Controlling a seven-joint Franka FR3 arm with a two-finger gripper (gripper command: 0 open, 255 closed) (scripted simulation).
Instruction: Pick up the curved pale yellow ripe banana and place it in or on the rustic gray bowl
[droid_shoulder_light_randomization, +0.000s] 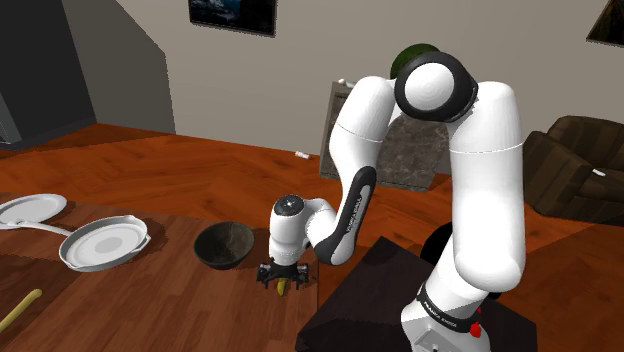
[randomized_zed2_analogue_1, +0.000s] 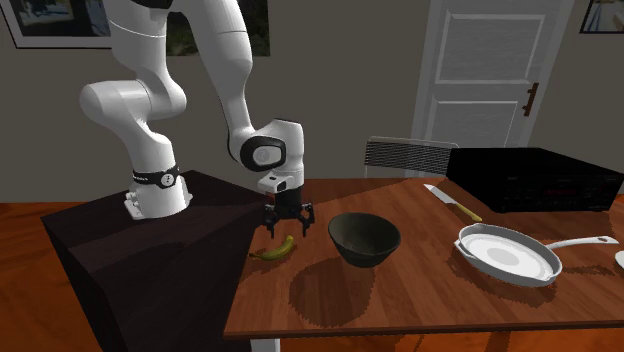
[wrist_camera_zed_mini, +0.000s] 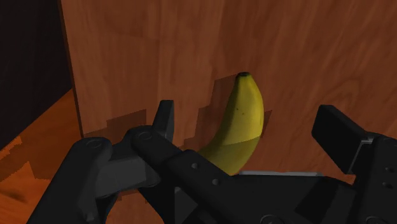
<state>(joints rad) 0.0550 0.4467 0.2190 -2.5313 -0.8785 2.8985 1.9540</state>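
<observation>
A yellow banana (randomized_zed2_analogue_1: 275, 249) lies flat on the wooden table (randomized_zed2_analogue_1: 420, 300), close to the edge by the dark stand (randomized_zed2_analogue_1: 150, 245). My gripper (randomized_zed2_analogue_1: 286, 226) hangs just above it, open. In the wrist view the banana (wrist_camera_zed_mini: 238, 124) lies between the two spread fingers (wrist_camera_zed_mini: 164, 121), which do not touch it. The dark grey bowl (randomized_zed2_analogue_1: 365, 238) stands empty a short way off, to the second exterior view's right of the banana. In the shoulder view the bowl (droid_shoulder_light_randomization: 224, 245) is left of the gripper (droid_shoulder_light_randomization: 282, 275), and the banana (droid_shoulder_light_randomization: 283, 287) peeks out below the fingers.
A white frying pan (randomized_zed2_analogue_1: 508, 254) and a yellow-handled knife (randomized_zed2_analogue_1: 452, 202) lie beyond the bowl. A black box (randomized_zed2_analogue_1: 545, 178) stands at the table's far corner. A white plate (droid_shoulder_light_randomization: 30, 209) sits at the shoulder view's far left.
</observation>
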